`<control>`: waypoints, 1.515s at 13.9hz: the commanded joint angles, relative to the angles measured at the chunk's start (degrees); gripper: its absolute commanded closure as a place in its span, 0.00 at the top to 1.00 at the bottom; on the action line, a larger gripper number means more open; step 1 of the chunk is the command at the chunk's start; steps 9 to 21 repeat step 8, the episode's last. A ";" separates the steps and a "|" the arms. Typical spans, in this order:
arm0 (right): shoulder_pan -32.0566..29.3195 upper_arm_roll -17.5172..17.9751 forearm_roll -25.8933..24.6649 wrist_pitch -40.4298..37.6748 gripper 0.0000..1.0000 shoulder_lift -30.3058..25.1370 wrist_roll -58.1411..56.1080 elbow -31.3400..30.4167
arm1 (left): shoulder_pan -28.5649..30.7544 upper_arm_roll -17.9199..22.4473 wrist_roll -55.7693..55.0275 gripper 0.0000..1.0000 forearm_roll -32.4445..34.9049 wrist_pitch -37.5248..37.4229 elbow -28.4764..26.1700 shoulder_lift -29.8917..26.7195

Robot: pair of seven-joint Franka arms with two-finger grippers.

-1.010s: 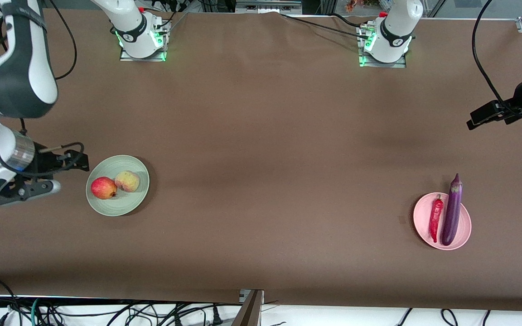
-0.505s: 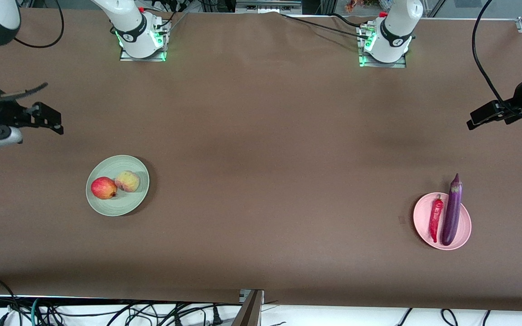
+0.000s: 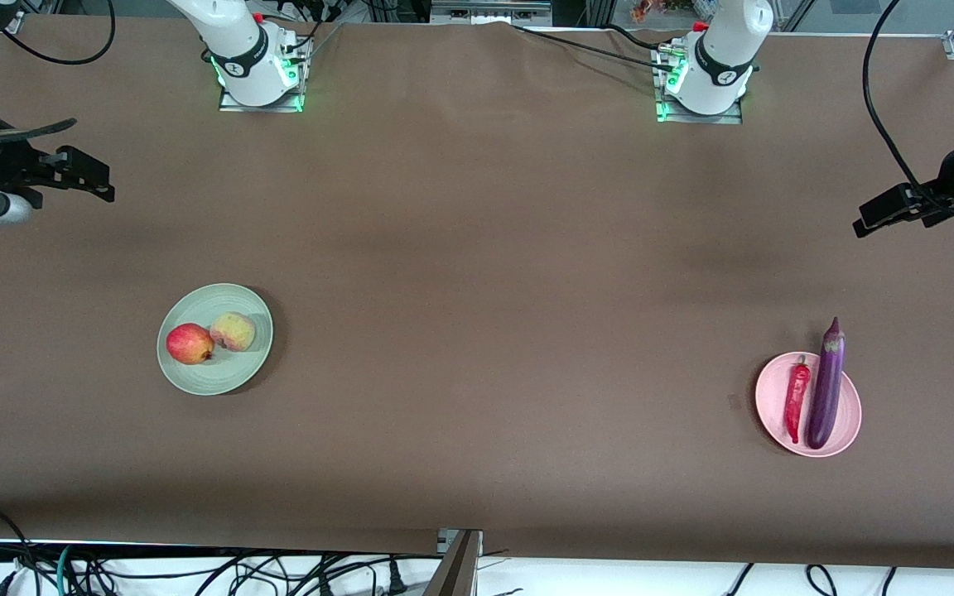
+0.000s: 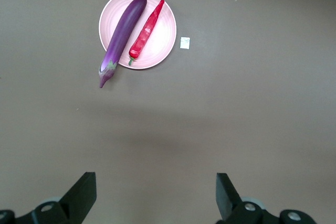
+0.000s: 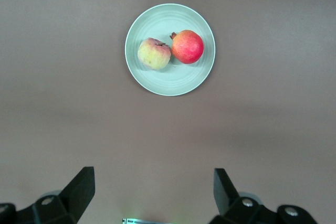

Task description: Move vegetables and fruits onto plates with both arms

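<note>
The pale green plate [image 3: 220,377] holds both fruits side by side: a red one [image 3: 190,343] and a yellow-green, pink-blushed one [image 3: 233,331]. The pink plate [image 3: 850,414] carries the red chili [image 3: 796,397] and the purple eggplant [image 3: 826,385], whose stem end overhangs the rim. My right gripper [image 3: 100,182] hangs open and empty over bare table at the right arm's end. My left gripper [image 3: 866,219] is open and empty over the left arm's end. The right wrist view shows the green plate [image 5: 173,80] past the open right gripper [image 5: 154,190]. The left wrist view shows the pink plate [image 4: 163,40] past the open left gripper [image 4: 156,192].
Both arm bases [image 3: 260,74] [image 3: 705,83] stand along the table edge farthest from the front camera. A small white tag [image 4: 185,42] lies on the table beside the pink plate. Loose cables [image 3: 195,571] run below the table's near edge.
My right arm has risen from beside the green plate and pulled back toward the right arm's end of the table. The left arm and all four items stayed put.
</note>
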 commanded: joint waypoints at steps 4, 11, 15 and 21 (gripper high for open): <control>-1.08 0.86 -0.48 -0.74 1.00 2.41 0.79 3.94 | 0.20 -0.40 0.45 1.00 0.90 0.19 0.31 -0.05; -1.09 0.86 -0.22 -0.65 1.00 2.41 0.79 3.94 | 0.20 -0.40 0.45 1.00 0.90 0.19 0.22 0.03; -1.09 0.86 -0.22 -0.65 1.00 2.41 0.79 3.94 | 0.20 -0.40 0.45 1.00 0.90 0.19 0.22 0.03; -1.09 0.86 -0.22 -0.65 1.00 2.41 0.79 3.94 | 0.20 -0.40 0.45 1.00 0.90 0.19 0.22 0.03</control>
